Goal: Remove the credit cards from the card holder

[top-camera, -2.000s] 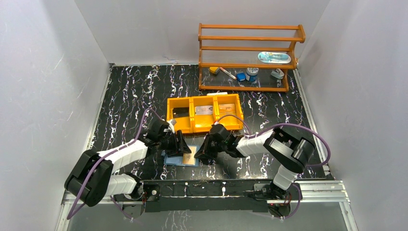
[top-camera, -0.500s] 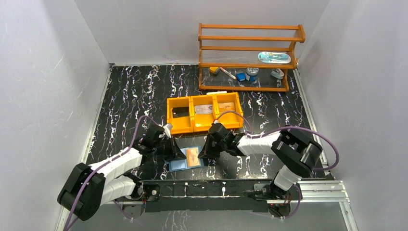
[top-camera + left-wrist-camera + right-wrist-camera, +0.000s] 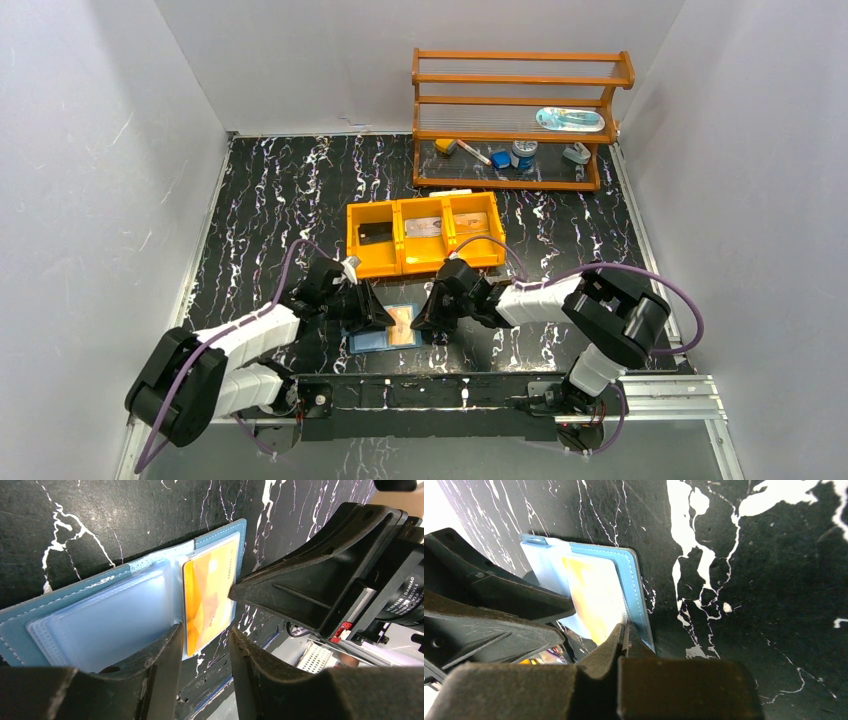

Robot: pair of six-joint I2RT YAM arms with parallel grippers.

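Observation:
The card holder (image 3: 372,341) lies open on the table in front of the arm bases, its pale blue slots (image 3: 110,615) facing up. An orange credit card (image 3: 207,595) sits in its right leaf. My left gripper (image 3: 205,632) is open and low over the holder's near edge. One of its fingers (image 3: 162,655) is on the clear pocket, and nothing is held. My right gripper (image 3: 626,627) is shut, its tips at the holder's right rim (image 3: 639,595) beside the orange card (image 3: 594,597). I cannot see anything pinched there.
An orange three-compartment tray (image 3: 400,264) stands just behind the holder, with a dark card (image 3: 377,237) and a silvery card (image 3: 425,228) in it. A wooden shelf (image 3: 520,100) with small items stands at the back right. White walls close in both sides.
The left jaws have opened from shut. The right jaws have closed at the holder's right rim. Since two seconds ago the holder has shifted slightly to the right.

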